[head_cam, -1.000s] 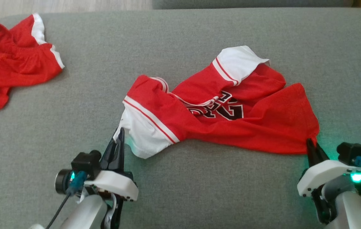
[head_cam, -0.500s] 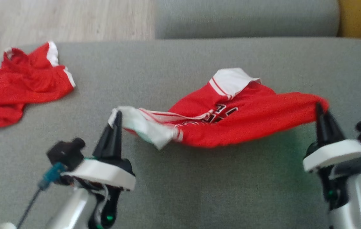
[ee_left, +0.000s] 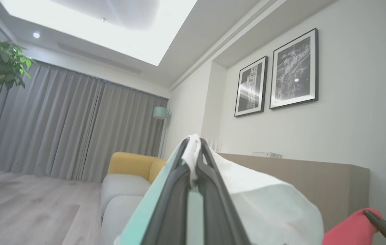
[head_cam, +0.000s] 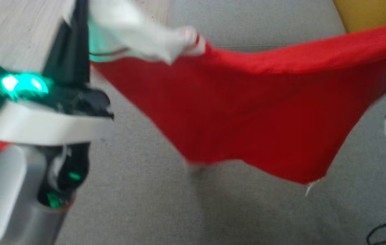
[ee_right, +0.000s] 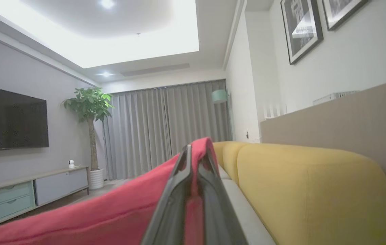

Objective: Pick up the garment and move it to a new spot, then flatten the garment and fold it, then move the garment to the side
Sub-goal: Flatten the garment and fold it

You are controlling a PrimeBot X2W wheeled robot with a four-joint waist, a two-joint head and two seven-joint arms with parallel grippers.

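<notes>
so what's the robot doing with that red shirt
It is holding the red garment up by two ends. The left gripper is shut on a white-trimmed part and the right gripper on a red edge, so the cloth hangs stretched between them, sagging in the middle, over the grey cushion. It is not laid flat or folded yet.

Grey curtains (ee_right: 165,126) — yellow sofa (ee_right: 315,190)

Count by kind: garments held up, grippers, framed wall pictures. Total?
Garment held up: 1
Grippers: 2, left gripper and right gripper
Framed pictures: 2
Total: 5
</notes>
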